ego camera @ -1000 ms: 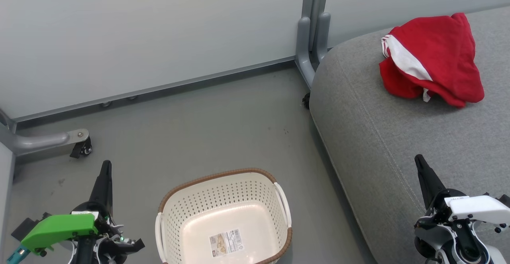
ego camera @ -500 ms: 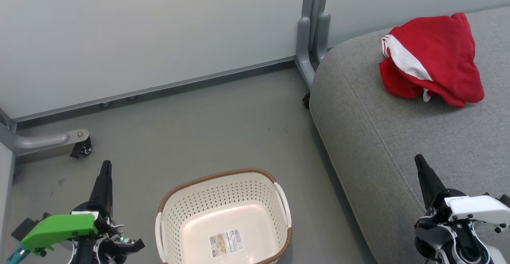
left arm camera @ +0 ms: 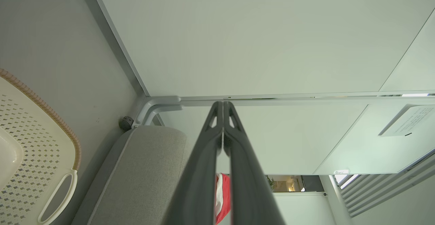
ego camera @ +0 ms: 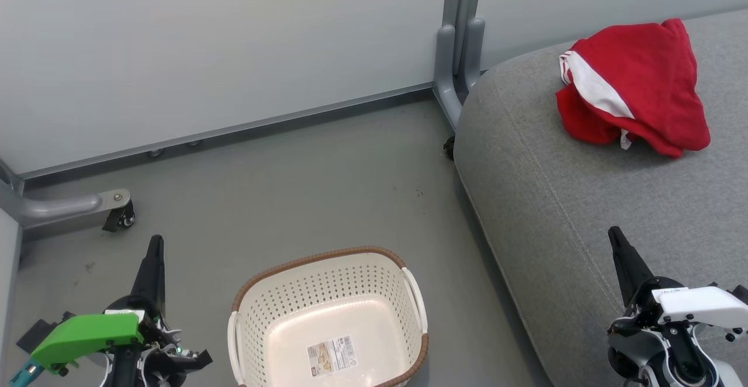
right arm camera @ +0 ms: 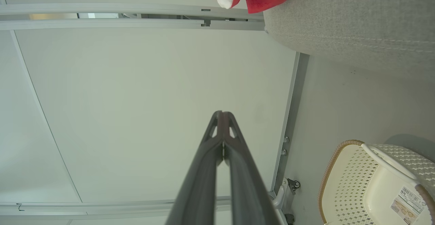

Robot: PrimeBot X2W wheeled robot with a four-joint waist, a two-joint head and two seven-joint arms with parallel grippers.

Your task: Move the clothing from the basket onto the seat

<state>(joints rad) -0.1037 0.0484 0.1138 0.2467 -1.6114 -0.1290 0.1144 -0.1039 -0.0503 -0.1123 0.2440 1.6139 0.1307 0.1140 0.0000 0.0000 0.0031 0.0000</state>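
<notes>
My left fingers (ego camera: 155, 242) hang low over the grey floor (ego camera: 327, 176) just to the left of the basket (ego camera: 327, 256). They are pressed tight together into one dark spike that points away from me toward the pale wall panel (ego camera: 234, 42). A green cover (ego camera: 87, 333) sits on the wrist behind them. The left wrist view shows the two tips meeting with nothing between them.

My right fingers (ego camera: 613, 236) are posed the same way, well to the right of the basket, above the near part of the seat (ego camera: 561, 211). They are likewise closed tip to tip and hold nothing. A white cover (ego camera: 698, 304) sits on that wrist.

The basket stands upright on the floor between my two arms, its brown rim and white side handles facing up, and the label sticker (ego camera: 331, 355) on its bottom is in plain view.

The clothing (ego camera: 640, 83) lies far beyond and to the right of the basket, well apart from it. It is a crumpled red heap with a white stripe, resting on top of the grey seat. I cannot tell one garment from the other in the heap. Neither set of fingers touches it.

A grey frame post (ego camera: 459, 54) stands against the wall beyond the basket, beside the seat's corner.
</notes>
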